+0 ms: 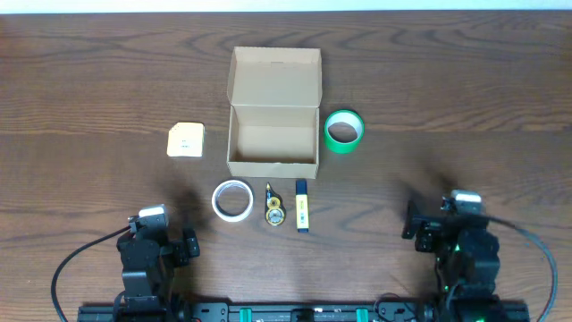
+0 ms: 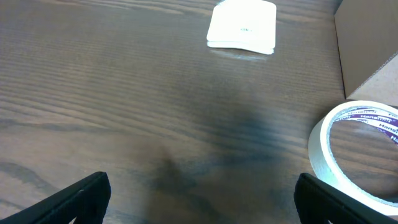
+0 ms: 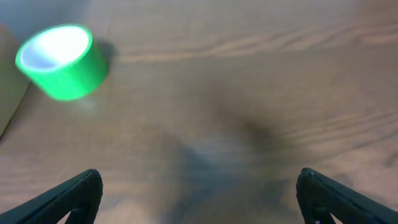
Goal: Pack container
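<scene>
Sitting mid-tabletop, the box point(image 1: 273, 134) lies open, lid toward the far edge. The left gripper point(image 1: 164, 234) is by the near-left corner and the right gripper point(image 1: 438, 224) by the near-right, both well apart from it.

Left wrist view: fingers point(image 2: 81, 196) spread wide, with the box corner at upper right behind the white tape point(image 2: 354, 155).

Right wrist view: fingers point(image 3: 68, 193) wide, with the green tape point(image 3: 62, 53) near the box edge at far left.

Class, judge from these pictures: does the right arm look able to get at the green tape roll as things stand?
Probably yes. The green tape roll stands beside the box on bare table, and nothing lies between it and the open right gripper.
</scene>
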`<state>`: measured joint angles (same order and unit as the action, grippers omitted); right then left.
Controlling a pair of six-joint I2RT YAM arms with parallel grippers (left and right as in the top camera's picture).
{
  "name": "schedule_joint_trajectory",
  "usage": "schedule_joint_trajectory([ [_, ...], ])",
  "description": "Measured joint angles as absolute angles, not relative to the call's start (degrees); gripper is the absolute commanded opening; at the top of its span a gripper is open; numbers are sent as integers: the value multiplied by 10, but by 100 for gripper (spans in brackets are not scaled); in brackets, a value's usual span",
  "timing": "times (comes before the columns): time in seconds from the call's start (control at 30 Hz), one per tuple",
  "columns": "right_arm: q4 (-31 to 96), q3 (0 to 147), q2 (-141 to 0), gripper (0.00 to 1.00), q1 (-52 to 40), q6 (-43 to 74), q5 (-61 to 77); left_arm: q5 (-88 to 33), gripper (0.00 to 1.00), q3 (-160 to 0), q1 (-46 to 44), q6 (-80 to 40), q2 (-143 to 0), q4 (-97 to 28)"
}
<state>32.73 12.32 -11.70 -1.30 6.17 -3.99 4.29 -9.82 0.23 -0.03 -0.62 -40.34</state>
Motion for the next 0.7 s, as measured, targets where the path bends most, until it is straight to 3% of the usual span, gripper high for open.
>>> schedule_joint_trajectory([
  [0.4, 332, 348, -439, 99, -13, 77, 12, 43, 95, -99, 2, 0, -6, -405],
  [0.7, 423, 557, -690, 99, -17, 79, 44, 43, 95, -99, 2, 0, -6, -405],
])
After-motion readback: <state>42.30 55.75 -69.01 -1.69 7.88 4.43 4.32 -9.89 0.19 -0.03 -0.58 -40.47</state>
